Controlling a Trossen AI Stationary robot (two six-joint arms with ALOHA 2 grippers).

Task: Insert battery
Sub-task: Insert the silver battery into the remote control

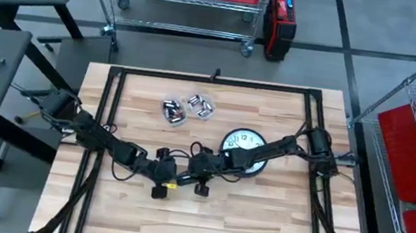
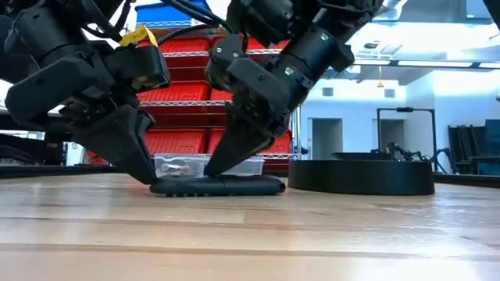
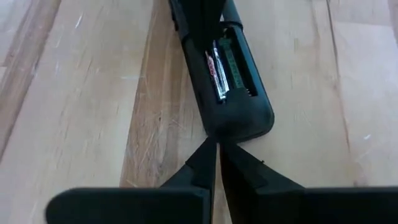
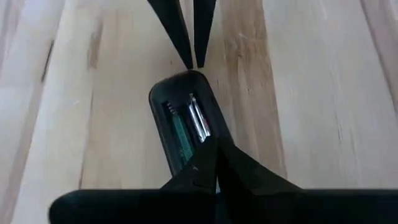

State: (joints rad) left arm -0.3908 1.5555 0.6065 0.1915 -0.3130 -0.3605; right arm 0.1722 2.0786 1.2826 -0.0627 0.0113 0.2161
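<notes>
On the table's middle, I press my left gripper (image 3: 217, 163) and right gripper (image 4: 214, 163), both pinched closed and empty, at one end of the remote (image 3: 231, 87) and over its battery bay respectively, one battery (image 3: 218, 71) seated (its neighbouring slot apparently bare), cover off.

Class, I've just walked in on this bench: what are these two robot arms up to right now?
Both arms are bent low over a black remote lying back-up near the middle of the wooden table. The left hand is shut, its tips at one end of the remote. The right hand is shut too, pressing down over the open battery bay, where one battery already sits. A wall clock and tubs of spare batteries lie farther back.
</notes>
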